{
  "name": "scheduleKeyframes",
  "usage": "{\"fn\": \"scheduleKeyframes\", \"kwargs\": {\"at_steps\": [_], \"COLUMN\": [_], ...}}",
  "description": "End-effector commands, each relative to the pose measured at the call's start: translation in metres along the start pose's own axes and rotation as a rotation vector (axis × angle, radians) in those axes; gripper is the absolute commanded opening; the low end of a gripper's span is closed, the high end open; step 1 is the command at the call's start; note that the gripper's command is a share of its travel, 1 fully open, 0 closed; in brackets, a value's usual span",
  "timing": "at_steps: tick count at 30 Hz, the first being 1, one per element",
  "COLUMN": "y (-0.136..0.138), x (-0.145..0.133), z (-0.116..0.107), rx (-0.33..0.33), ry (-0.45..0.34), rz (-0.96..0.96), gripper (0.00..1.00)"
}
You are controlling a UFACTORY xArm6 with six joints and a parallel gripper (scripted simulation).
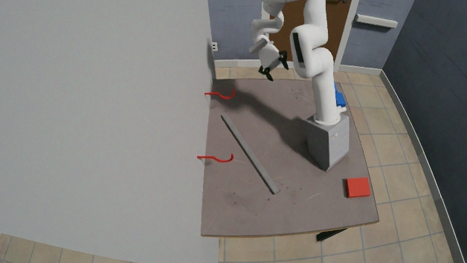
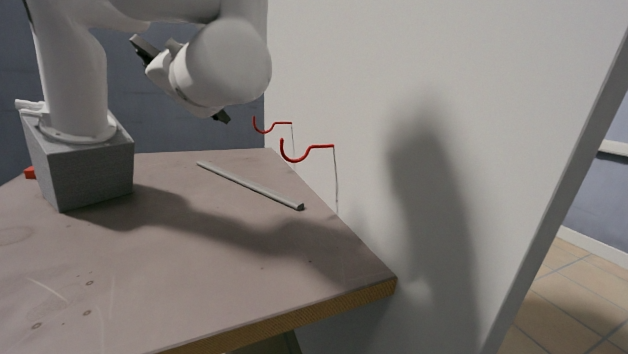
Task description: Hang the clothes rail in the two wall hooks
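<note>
The grey clothes rail [image 1: 248, 153] [image 2: 250, 185] lies flat and slantwise on the table [image 1: 290, 208] [image 2: 175, 270], near the white wall panel [image 1: 104, 122] [image 2: 425, 75]. Two red hooks stick out of the panel above the table: the far hook [image 1: 221, 95] [image 2: 270, 126] and the near hook [image 1: 217, 159] [image 2: 302, 152]. Both are empty. My gripper [image 1: 276, 67] is open and empty, high above the table's far edge, well away from the rail. In the exterior view the arm hides most of it.
The arm's grey base block [image 1: 329, 143] [image 2: 75, 167] stands at the table's right side. A flat red block [image 1: 358, 186] [image 2: 29, 172] lies near the front right corner. A blue block [image 1: 340, 98] sits behind the base.
</note>
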State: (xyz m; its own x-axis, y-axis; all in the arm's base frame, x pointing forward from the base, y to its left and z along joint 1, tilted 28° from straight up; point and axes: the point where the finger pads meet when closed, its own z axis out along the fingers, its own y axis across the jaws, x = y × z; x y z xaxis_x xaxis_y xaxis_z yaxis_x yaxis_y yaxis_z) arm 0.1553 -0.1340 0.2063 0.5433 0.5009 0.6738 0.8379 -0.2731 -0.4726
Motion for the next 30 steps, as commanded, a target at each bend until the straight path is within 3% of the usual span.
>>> {"fn": "scheduleKeyframes", "kwargs": {"at_steps": [1,17,30], "y": [0.0,0.0,0.013], "x": [0.0,0.0,0.044], "z": [-0.001,-0.001,0.039], "rx": [-0.002,-0.002,0.208], "ry": [-0.001,-0.001,-0.151], "rz": [-0.001,-0.001,-0.181], "gripper": [1.0,1.0,1.0]}}
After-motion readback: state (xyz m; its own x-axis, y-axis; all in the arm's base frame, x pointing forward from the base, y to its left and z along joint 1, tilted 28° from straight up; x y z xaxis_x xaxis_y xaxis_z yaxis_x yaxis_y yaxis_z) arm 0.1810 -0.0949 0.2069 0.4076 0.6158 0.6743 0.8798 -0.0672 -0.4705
